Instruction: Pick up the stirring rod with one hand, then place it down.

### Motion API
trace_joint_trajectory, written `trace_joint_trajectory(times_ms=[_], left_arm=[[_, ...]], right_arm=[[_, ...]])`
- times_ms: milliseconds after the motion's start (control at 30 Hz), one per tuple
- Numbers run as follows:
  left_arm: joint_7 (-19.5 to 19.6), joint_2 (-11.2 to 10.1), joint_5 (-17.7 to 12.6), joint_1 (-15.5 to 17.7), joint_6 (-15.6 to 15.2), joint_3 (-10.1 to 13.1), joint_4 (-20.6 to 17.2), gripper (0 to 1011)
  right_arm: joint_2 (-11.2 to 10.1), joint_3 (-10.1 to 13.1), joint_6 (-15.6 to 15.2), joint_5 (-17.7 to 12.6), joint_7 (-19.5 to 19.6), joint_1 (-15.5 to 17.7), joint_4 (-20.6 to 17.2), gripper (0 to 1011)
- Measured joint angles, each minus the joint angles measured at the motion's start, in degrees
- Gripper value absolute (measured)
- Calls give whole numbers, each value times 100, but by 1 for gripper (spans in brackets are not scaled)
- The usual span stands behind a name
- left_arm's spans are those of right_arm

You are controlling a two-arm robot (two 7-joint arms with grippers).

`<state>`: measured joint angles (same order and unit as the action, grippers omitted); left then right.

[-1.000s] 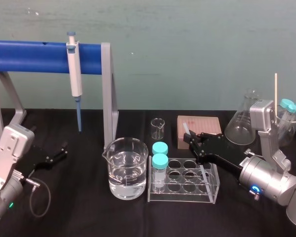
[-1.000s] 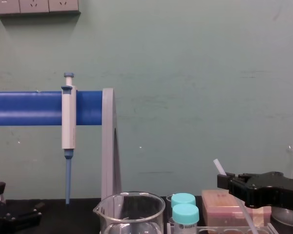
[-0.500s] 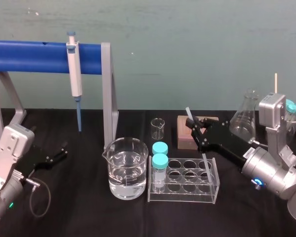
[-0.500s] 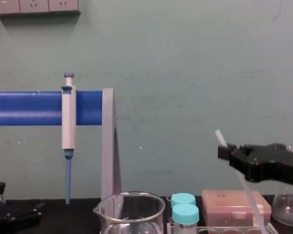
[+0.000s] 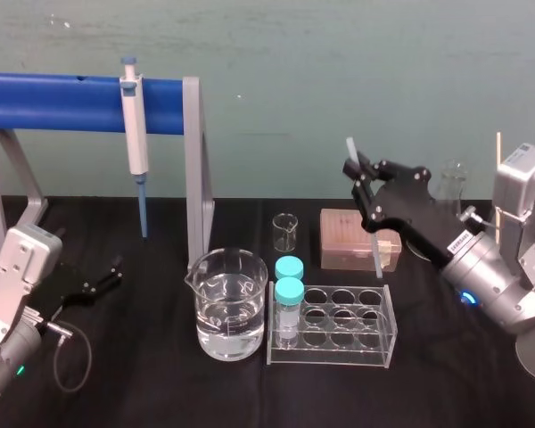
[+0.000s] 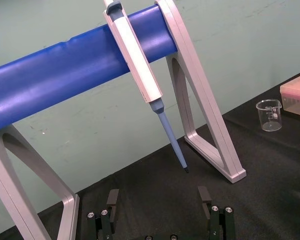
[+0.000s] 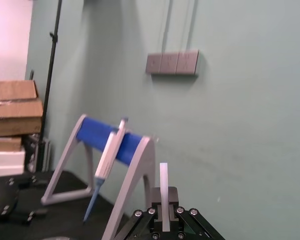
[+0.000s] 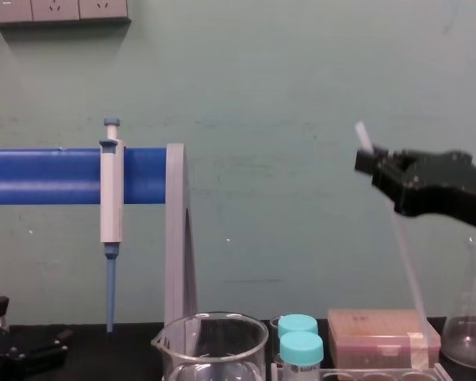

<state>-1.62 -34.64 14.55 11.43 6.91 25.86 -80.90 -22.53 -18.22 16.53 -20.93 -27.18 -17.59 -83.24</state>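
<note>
Grips the rod [image 5: 375,254] in the right gripper [image 5: 359,178], up in the air over the right half of the table [image 5: 160,374]. Clamps both fingers tight on the rod's upper part, with a short stub poking out above and the long rest hanging below. Tilts it a little, with the top toward the robot's left and the lower tip toward the right. Ends the lower tip near the rear right corner of the rack [image 5: 334,325], in front of the box [image 5: 348,234]; cannot tell whether it touches the rack. Seen from the right wrist, stands the rod [image 7: 163,185] straight up out of the closed fingers.

Rests the left gripper [image 5: 102,278] low at the table's left side, fingers spread apart and holding nothing, near the foot of the stand [image 5: 71,92] with the pipette [image 5: 135,125] hanging on it.

Sets the beaker [image 5: 230,303] just left of the rack, with two capped tubes [image 5: 289,278] in the rack's left wells.
</note>
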Motion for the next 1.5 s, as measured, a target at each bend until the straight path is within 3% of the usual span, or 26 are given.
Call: trace_joint_trajectory(times_ms=[300, 433, 767, 1500], left_arm=[[0, 0, 0, 0, 0, 0, 0, 1000], [0, 0, 0, 0, 0, 0, 0, 1000], [0, -1, 0, 0, 0, 0, 0, 1000], [0, 0, 0, 0, 0, 0, 0, 1000]], right_arm=[[310, 241, 1079, 80, -1, 125, 216, 70], [396, 318, 1251, -31, -96, 180, 326, 70], [475, 457, 1193, -35, -175, 262, 507, 70], [467, 433, 1212, -53, -181, 249, 491, 69]])
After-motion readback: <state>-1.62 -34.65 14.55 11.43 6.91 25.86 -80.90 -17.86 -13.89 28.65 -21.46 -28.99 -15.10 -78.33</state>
